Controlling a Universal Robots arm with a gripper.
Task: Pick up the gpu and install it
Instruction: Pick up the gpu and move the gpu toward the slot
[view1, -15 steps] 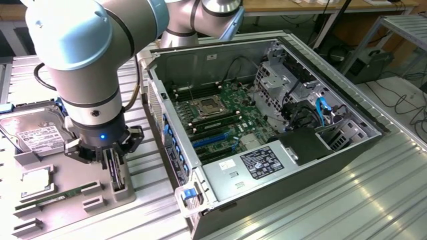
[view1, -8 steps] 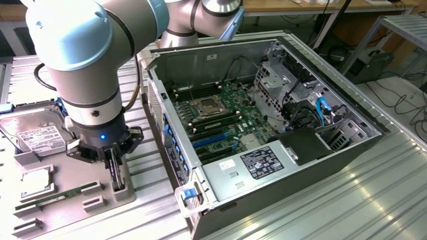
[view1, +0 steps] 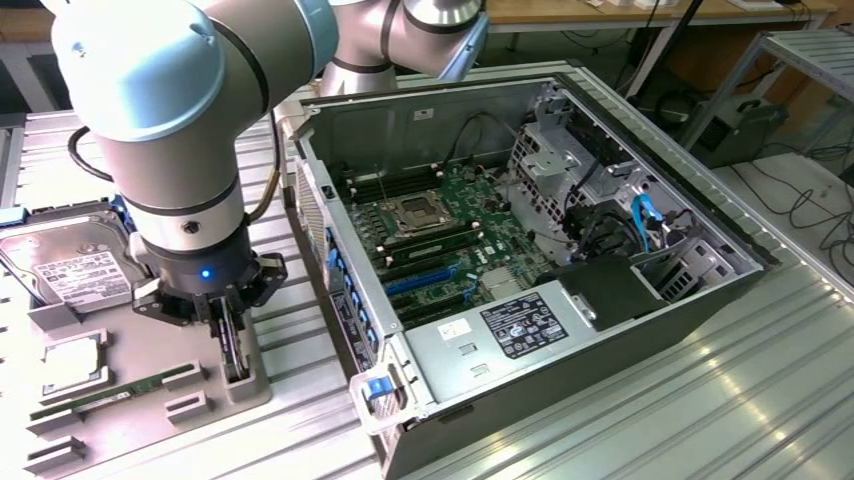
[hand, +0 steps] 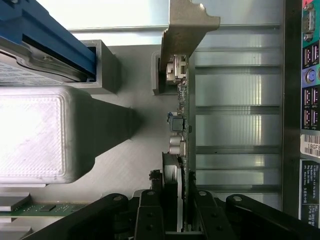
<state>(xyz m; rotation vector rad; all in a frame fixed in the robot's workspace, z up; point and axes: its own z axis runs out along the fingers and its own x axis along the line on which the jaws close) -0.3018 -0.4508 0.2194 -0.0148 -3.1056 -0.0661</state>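
The gpu (view1: 235, 352) is a thin black card standing on edge in a slot of the grey fixture tray (view1: 200, 420), at the exterior view's left. My gripper (view1: 227, 322) hangs straight down over it. In the wrist view the gpu (hand: 183, 100) appears edge-on, its pale metal bracket (hand: 189, 30) at the far end. My gripper (hand: 177, 202) straddles the card's near end. One black finger (hand: 150, 212) stands on each side, pressed against the card. The card still rests in its holder.
The open computer case (view1: 747, 250) lies to the exterior view's right, with the motherboard and its blue slots (view1: 427, 282) exposed. On the tray sit a hard drive (view1: 67, 270), a processor (view1: 74, 362) and a green memory stick (view1: 120, 392). The case wall (view1: 350, 290) stands close to my arm.
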